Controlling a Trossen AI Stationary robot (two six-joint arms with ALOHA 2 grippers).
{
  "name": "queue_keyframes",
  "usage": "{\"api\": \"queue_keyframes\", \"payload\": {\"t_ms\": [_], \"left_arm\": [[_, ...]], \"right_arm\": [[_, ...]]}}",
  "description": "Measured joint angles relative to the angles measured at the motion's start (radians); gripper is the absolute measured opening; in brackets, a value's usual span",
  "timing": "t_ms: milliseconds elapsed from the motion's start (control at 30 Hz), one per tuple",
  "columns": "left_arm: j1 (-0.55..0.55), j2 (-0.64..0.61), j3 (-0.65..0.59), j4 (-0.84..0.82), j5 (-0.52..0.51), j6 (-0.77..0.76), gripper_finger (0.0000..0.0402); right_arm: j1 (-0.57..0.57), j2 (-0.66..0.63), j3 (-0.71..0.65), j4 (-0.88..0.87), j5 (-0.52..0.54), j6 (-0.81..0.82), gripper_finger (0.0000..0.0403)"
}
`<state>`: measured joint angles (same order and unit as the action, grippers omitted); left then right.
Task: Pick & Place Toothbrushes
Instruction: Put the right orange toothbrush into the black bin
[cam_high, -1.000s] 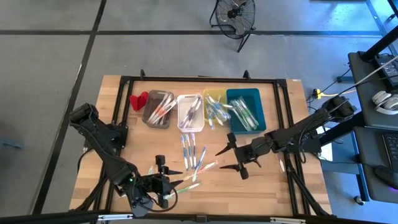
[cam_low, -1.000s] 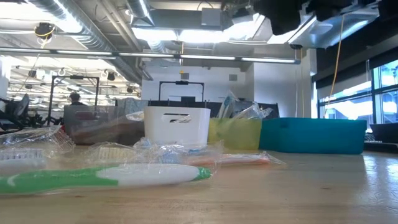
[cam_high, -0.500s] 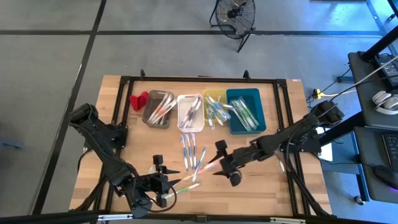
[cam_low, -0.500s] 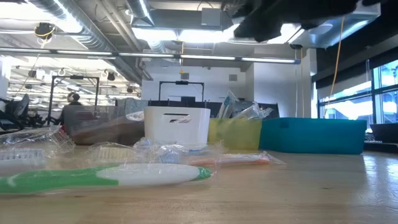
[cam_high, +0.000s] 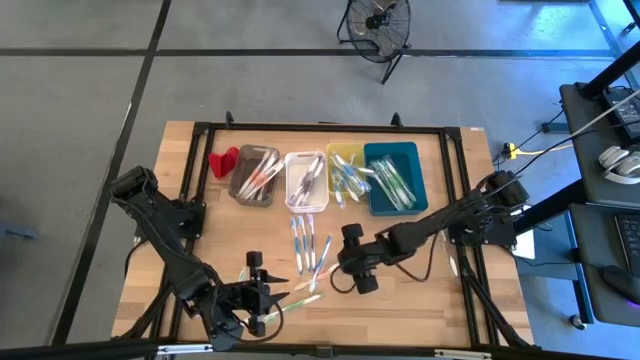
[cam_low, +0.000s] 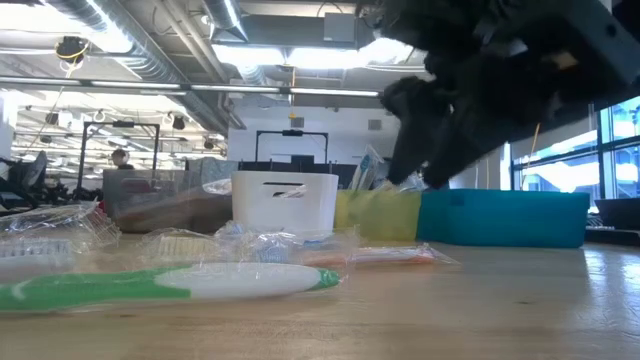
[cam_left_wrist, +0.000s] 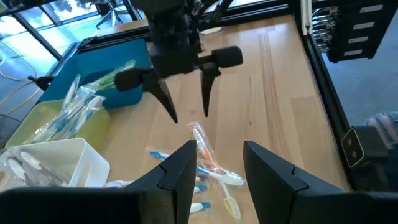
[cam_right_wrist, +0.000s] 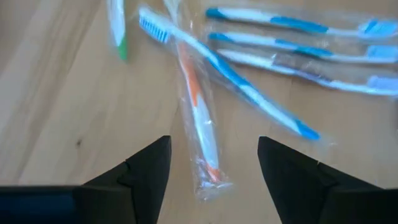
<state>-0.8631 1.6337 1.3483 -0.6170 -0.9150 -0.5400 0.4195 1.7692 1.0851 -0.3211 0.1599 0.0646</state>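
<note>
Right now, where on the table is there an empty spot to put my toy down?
The wood right of the teal bin, running down to the near right corner past the right gripper, is bare. So is the left strip below the red object. The middle is crowded with loose toothbrushes by the left gripper.

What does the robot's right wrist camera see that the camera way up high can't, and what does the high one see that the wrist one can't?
Only the right wrist view shows the clear wrapper around the orange toothbrush, lying between the open right gripper's fingers. Only the high view shows the four bins, among them the teal bin, the left gripper waiting at the near edge, and the red object. Both show the loose blue toothbrushes on the wooden table.
</note>
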Motion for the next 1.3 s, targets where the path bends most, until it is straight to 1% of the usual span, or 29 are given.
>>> {"api": "queue_keyframes", "payload": {"t_ms": [133, 233, 433, 700, 867, 967, 1100, 1200, 1300], "left_arm": [[0.000, 0.000, 0.000, 0.000, -0.001, 0.000, 0.0127], [0.000, 0.000, 0.000, 0.000, -0.002, 0.000, 0.0128], [0.001, 0.000, 0.000, -0.005, -0.006, 0.002, 0.0127], [0.001, 0.000, 0.000, -0.008, -0.007, 0.001, 0.0128], [0.001, 0.000, 0.000, -0.008, -0.007, 0.001, 0.0127], [0.001, 0.000, 0.000, -0.008, -0.007, 0.000, 0.0128], [0.001, 0.000, 0.000, -0.008, -0.007, 0.000, 0.0127], [0.001, 0.000, 0.000, -0.008, -0.007, 0.000, 0.0127], [0.001, 0.000, 0.000, -0.008, -0.007, -0.005, 0.0128]], "right_arm": [[-0.008, 0.027, 0.000, 0.013, -0.047, 0.011, 0.0232], [-0.010, 0.047, 0.000, 0.043, -0.056, 0.037, 0.0226], [-0.013, 0.104, 0.000, 0.130, -0.088, 0.002, 0.0227], [-0.021, 0.183, 0.002, 0.158, -0.072, -0.080, 0.0241], [-0.029, 0.200, 0.005, 0.166, -0.076, -0.093, 0.0238], [-0.034, 0.201, 0.005, 0.158, -0.081, -0.059, 0.0221], [-0.034, 0.203, 0.005, 0.147, -0.086, -0.046, 0.0182], [-0.035, 0.204, 0.005, 0.143, -0.122, -0.041, 0.0142], [-0.035, 0.204, 0.004, 0.144, -0.131, -0.023, 0.0091]]}}
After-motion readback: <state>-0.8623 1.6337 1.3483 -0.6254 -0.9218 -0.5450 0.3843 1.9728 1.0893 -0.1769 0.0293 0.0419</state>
